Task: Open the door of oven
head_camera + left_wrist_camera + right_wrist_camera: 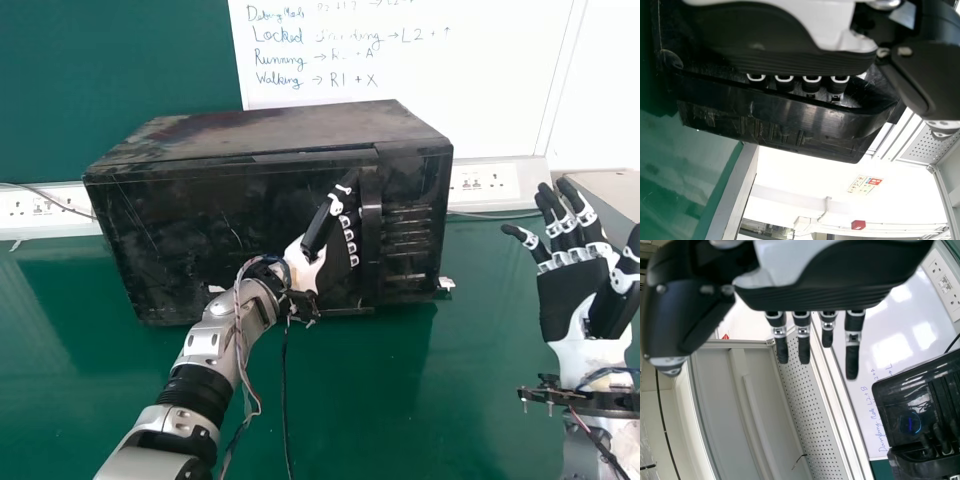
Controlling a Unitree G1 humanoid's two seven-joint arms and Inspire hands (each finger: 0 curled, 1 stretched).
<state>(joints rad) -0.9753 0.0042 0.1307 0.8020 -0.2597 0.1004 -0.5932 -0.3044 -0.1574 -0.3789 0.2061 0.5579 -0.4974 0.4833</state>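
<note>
The left hand [336, 270] was open, its thumb held out and its fairly straight fingers slipped behind the upright handle [371, 235] of the black oven [220, 235], which stood on the green surface [400, 400], while the right hand [568, 300] was raised open beyond it.

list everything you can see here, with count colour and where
oven: one, black, on the table
door handle: one, black, upright toward the right of the oven's front
table: one, green, under the oven
whiteboard: one, white with handwriting, behind the oven
wall panel: one, green, left of the whiteboard
socket panels: two, white, either side of the oven
perforated panel: one, grey, in the right wrist view's background
red box: one, red, in the left wrist view's background
left hand: one, black and white, at the door handle
right hand: one, black and white, open, right of the oven
</note>
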